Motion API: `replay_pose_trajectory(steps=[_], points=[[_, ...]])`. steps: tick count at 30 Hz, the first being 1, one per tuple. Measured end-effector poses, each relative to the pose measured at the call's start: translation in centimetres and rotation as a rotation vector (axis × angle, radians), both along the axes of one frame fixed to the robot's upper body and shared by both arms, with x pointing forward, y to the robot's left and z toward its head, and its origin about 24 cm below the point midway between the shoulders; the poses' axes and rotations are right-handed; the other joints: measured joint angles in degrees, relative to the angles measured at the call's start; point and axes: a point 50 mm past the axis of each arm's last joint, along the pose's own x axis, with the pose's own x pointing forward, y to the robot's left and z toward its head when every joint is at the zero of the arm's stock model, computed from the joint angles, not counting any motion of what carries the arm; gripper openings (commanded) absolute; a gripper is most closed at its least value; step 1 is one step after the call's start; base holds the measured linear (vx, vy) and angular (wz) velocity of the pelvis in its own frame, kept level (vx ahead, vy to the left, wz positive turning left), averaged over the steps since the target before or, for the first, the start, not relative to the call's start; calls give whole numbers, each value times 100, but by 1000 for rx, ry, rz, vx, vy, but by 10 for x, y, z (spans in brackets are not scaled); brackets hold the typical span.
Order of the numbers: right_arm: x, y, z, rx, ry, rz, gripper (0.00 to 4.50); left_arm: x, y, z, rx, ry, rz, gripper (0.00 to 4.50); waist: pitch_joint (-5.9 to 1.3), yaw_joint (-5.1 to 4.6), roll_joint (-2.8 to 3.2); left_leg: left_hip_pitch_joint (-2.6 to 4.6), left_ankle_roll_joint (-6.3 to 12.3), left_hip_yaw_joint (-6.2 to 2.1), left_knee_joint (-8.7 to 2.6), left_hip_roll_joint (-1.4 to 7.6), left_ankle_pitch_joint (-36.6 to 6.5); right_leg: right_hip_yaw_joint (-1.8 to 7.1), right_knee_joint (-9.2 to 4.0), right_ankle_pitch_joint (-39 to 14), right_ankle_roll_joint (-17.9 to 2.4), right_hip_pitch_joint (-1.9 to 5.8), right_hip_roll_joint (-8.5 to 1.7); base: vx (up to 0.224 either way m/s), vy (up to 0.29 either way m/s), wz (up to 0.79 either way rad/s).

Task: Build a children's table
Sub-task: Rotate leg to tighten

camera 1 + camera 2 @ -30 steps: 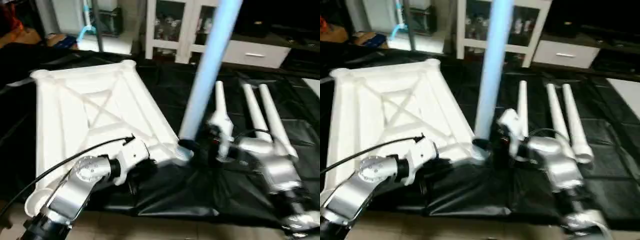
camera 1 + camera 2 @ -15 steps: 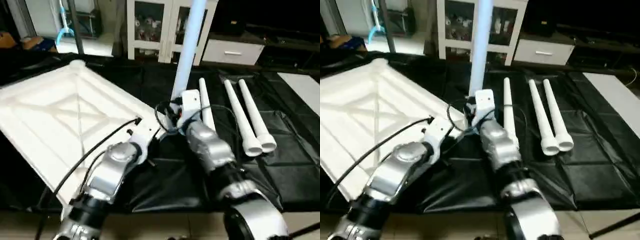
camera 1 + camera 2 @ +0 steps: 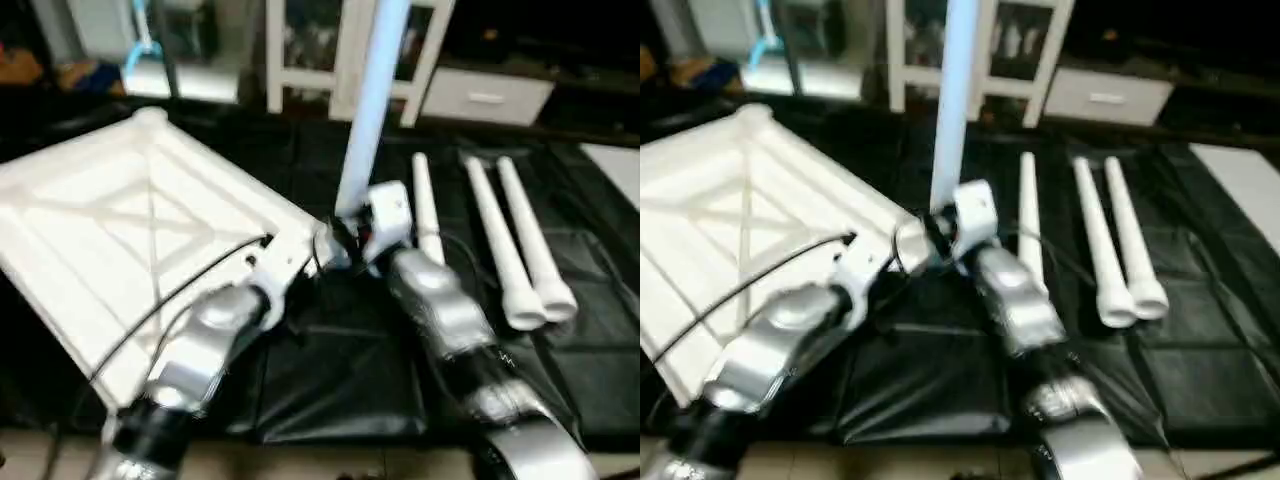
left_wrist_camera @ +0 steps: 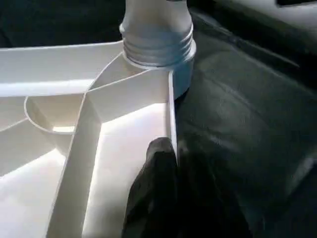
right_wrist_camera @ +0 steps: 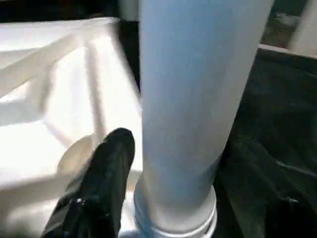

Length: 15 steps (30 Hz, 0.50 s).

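White table top (image 3: 120, 240), no writing, left tool (image 4: 156, 163) pinching its rim, right tool (image 5: 163, 198) unclear.

You see white tabletop (image 3: 120, 230), X ribs; pale blue-white upright leg (image 3: 372, 90); three white legs (image 3: 505, 250); black sheet (image 3: 340, 370).

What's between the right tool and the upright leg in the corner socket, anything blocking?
Nothing visible. The right tool straddles the upright leg just above the corner socket; one black finger sits right beside the tube, with no object between them. The three spare legs lie off to the side on the black sheet.
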Motion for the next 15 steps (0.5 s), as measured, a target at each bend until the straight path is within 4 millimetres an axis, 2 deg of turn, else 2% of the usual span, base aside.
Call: replay_pose_trajectory(steps=[5, 11, 15], points=[[-22, -33, 9, -68, -14, 209, 347, -20, 15, -2, -2, 6, -159, 0, 15, 125, 24, 22, -33, 12, 0, 7, -19, 12, 20, -13, -4, 4, 0, 0, 0, 0], [-34, -65, 15, -116, 25, 340, 388, -36, 16, -4, -23, 61, -295, 0, 17, 173, 28, 34, -36, 40, 10, 8, -18, 67, 19, -34, 33, 43, 1, 0, 0, 0], [-38, -74, 15, -140, 59, 392, 388, -40, 15, -5, -34, 75, -333, 0, 17, 173, 28, 30, -33, 63, 14, -4, -17, 135, 21, -39, 46, 50, 12, 0, 0, 0]])
